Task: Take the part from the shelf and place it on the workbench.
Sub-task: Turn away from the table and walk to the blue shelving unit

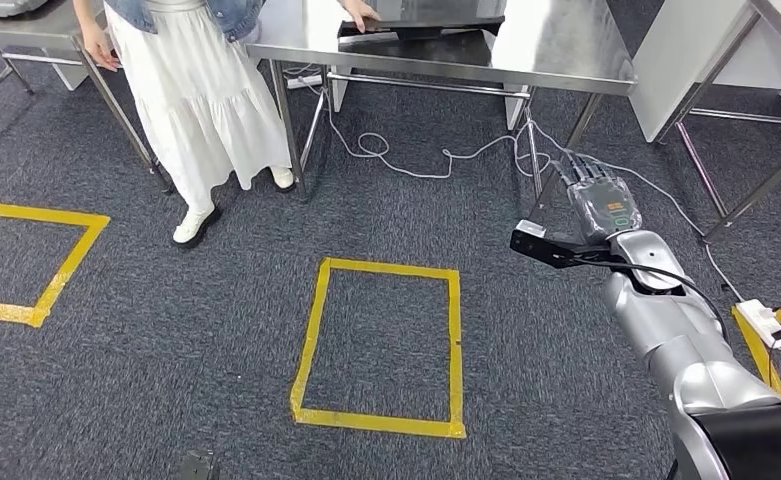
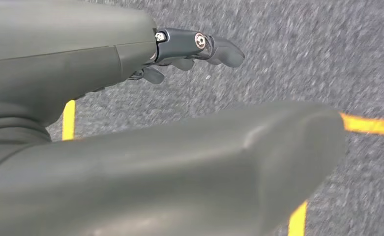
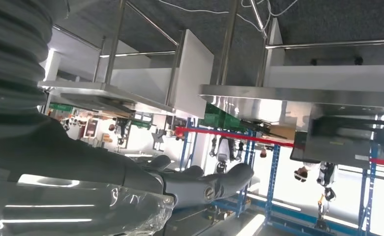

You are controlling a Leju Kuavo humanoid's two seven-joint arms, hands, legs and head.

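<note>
Head view: right hand [image 1: 606, 208] empty, arm raised fwd.

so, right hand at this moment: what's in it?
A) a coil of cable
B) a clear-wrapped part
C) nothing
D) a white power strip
C: the right hand is raised toward the steel workbench, and the right wrist view shows it holding nothing.
</note>
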